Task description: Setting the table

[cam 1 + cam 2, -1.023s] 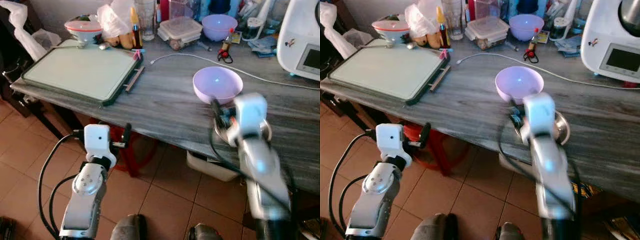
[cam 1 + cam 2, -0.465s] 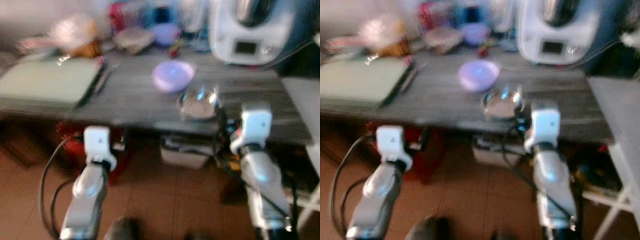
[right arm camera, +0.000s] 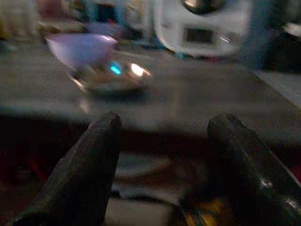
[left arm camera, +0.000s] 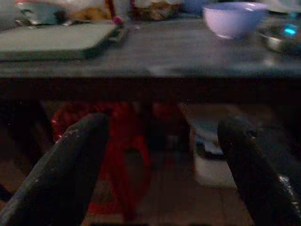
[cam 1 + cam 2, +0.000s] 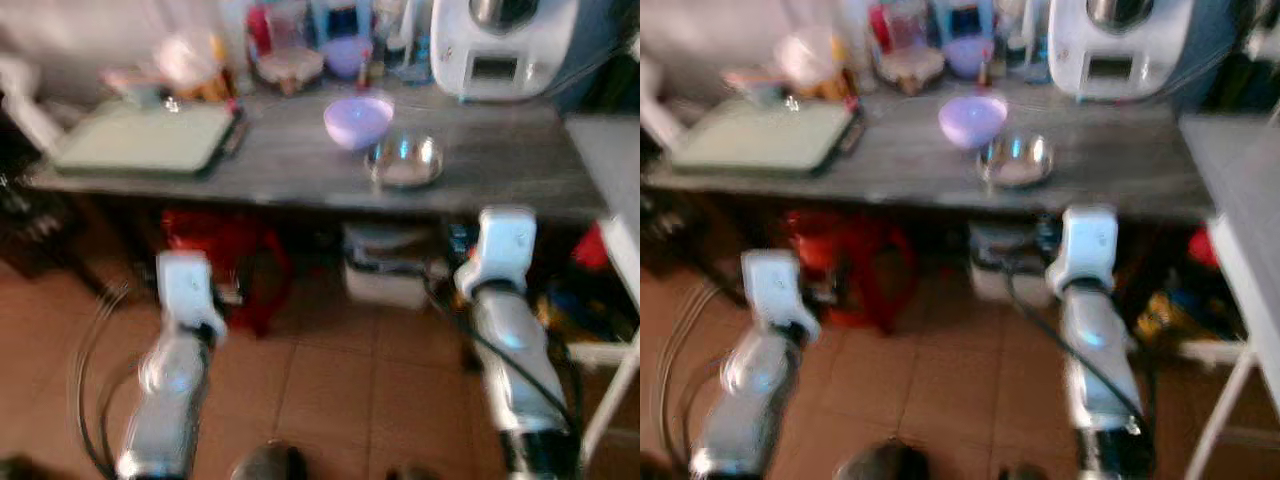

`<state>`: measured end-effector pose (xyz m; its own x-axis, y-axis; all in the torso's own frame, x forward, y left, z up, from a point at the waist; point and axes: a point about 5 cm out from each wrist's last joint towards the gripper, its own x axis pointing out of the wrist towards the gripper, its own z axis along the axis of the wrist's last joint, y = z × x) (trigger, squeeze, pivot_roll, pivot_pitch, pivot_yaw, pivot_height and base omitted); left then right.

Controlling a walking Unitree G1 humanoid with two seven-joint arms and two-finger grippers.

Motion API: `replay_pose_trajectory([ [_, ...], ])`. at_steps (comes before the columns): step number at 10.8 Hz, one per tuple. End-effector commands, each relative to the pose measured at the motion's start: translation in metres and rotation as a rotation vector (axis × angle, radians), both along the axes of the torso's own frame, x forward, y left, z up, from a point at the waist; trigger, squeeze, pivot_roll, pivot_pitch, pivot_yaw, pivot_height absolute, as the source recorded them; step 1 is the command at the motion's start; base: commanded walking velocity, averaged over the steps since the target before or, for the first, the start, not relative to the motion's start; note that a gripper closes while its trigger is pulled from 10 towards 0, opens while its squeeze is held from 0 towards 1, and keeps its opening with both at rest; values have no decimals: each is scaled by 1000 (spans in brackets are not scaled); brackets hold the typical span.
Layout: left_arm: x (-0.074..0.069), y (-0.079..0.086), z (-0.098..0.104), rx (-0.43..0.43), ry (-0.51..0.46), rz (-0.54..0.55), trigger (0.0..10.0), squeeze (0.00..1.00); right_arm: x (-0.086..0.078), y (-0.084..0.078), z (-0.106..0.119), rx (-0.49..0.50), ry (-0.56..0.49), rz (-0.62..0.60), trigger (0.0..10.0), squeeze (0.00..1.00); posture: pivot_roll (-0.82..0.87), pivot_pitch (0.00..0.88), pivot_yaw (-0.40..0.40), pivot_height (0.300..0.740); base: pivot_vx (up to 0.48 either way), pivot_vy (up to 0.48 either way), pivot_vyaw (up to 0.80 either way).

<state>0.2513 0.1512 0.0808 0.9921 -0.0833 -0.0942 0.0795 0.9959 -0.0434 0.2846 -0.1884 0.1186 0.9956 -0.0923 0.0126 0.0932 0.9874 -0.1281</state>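
Both grippers, left gripper (image 4: 160,160) and right gripper (image 3: 162,155), hang spread and empty in front of the table's (image 5: 300,170) front edge. The steel bowl (image 5: 403,161) sits near that edge, touching the purple bowl (image 5: 358,118). I'd step closer before reaching.

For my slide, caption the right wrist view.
Open right gripper in front of the table edge, facing a metal bowl and lilac bowl.

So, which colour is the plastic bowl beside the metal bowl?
Light purple plastic bowl; clearest in the left eye view.
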Motion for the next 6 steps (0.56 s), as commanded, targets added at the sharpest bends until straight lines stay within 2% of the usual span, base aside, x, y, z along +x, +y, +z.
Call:
replay_pose_trajectory([
  [1,1,5,0,17,-5,2,10000,0,1,6,-2,41,0,29,10000,0,-46,0,85,740,-289,0,0],
  [2,0,1,-2,0,0,3,10000,0,-2,7,-9,74,28,2,10000,0,-40,0,72,740,0,0,0],
  [4,2,-8,10,-20,-69,-69,10000,0,-1,22,3,238,-43,106,10000,0,-24,0,64,740,0,0,0],
  [5,6,-8,14,-16,-84,-80,10000,0,2,22,3,219,-42,107,10000,0,-21,0,64,740,0,0,0],
  [6,9,-7,16,-22,-89,-73,10000,0,4,21,2,231,-31,96,10000,0,-24,0,66,740,0,-472,0],
])
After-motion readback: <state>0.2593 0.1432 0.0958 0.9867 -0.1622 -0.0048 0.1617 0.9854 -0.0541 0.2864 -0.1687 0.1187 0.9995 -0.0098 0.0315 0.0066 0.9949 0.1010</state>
